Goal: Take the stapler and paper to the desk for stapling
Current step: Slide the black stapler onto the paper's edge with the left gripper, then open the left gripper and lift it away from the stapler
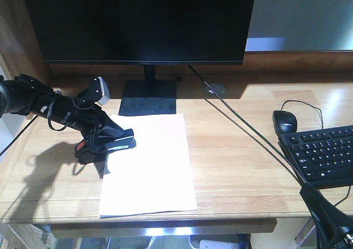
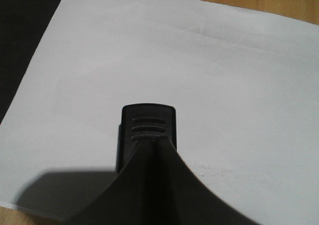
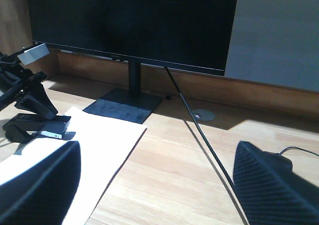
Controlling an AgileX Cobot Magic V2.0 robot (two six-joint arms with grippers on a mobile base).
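Exterior front-facing view: the left gripper (image 1: pixel 110 138) is reaching in from the left edge of the desk (image 1: pixel 242 166) and is pressing its closed fingers down on the black stapler (image 1: pixel 113 141), whose orange end patch is showing at the rear, nearest the arm. The stapler is sitting at the left margin of the white paper (image 1: pixel 149 166), which is lying flat directly ahead of and below the gripper. A monitor (image 1: pixel 140 22) on its stand is standing beyond the gripper. A mouse (image 1: pixel 284 120) and a keyboard (image 1: pixel 322 155) are lying close together, across the desk. Only part of the right arm is showing at the lower right corner; its jaw state cannot be determined here.

Left wrist-mounted view: the ribbed nose of the stapler (image 2: pixel 148 130) is projecting straight forward from the gripper, over the paper (image 2: pixel 224 85), which is filling most of the field. The fingers themselves are showing dark and closed, on top of the stapler.

Right wrist-mounted view: the right gripper (image 3: pixel 154 185) is spreading wide with nothing between its fingers (image 3: pixel 37 190). The stapler (image 3: pixel 42 126) is far to its left, at the paper (image 3: pixel 99 145) edge, with the monitor stand (image 3: pixel 124 105) ahead.
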